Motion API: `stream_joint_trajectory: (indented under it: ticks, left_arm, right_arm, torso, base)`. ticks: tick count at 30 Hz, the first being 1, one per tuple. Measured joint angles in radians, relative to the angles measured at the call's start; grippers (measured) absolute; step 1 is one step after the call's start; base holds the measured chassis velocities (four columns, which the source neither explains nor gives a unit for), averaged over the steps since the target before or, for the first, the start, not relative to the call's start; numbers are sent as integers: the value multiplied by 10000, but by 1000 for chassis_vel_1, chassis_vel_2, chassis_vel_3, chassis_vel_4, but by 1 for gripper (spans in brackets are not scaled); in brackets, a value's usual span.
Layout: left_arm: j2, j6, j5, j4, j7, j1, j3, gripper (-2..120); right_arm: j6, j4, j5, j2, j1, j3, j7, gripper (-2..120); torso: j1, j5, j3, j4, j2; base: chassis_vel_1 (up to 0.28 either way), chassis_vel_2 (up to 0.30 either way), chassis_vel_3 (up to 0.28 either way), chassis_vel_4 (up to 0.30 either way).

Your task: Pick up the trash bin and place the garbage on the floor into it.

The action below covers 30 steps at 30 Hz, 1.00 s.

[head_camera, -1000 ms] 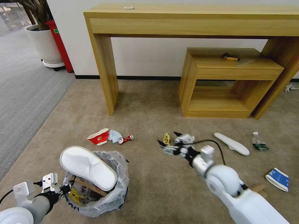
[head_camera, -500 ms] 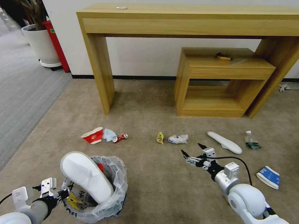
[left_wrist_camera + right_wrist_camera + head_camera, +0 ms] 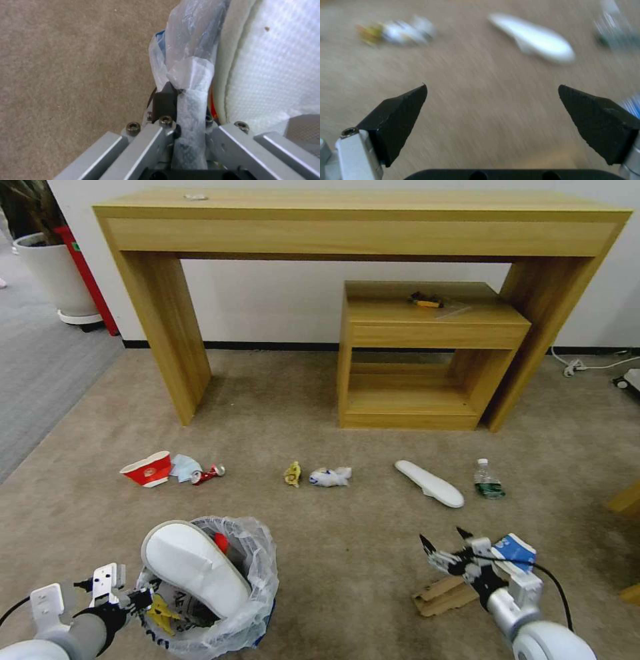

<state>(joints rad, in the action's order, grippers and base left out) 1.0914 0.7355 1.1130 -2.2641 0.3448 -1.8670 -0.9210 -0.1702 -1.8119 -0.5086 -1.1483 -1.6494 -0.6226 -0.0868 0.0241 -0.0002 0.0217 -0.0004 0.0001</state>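
A: The left pincer (image 3: pixel 137 599) is clamped on the trash bin (image 3: pixel 248 587) rim, low on the floor (image 3: pixel 320 553); the right pincer (image 3: pixel 441 543) is spread wide.

B: The cardboard scrap (image 3: pixel 445 597) beneath it is judged light and stiff; an edge grip is advised.

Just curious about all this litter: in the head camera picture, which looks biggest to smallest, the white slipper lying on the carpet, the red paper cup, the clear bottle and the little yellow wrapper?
1. white slipper
2. red paper cup
3. clear bottle
4. yellow wrapper

All lie about equally far from the camera.
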Motion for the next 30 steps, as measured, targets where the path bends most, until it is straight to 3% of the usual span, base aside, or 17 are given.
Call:
stream_joint_trajectory:
  ticks: [4, 7, 11, 21, 30]
  left_arm:
    - [23, 0, -55, -23, -4, -15, 16, 0]
    - [52, 0, -131, -86, -6, -53, 42, 0]
    - [97, 0, -217, -167, -6, -82, 87, 0]
    - [191, 0, -395, -339, -1, -131, 198, 0]
    - [226, -2, -400, -509, 106, -88, 251, 0]
  right_arm:
    - [-785, 189, -492, -198, -126, -77, 682, 100]
    - [-1496, 620, -1580, -651, 91, -7, 2105, 100]
    - [-1914, 930, -2694, -876, 459, 94, 3004, 100]
    - [-1851, 2370, -3531, -997, 1646, 368, 2961, 97]
    - [-1388, 3828, -3386, -1032, 2514, 761, 2468, 65]
  torso:
    - [0, -7, -1, 1, 0]
    - [0, -3, -1, 3, 0]
    - [0, -2, -1, 3, 0]
    - [0, -2, 0, 4, -1]
    - [1, -3, 0, 3, -1]
  base:
    - [-19, -10, 8, 15]
    - [29, 35, -25, -30]
    - [0, 0, 0, 0]
    - [0, 0, 0, 0]
    - [0, 0, 0, 0]
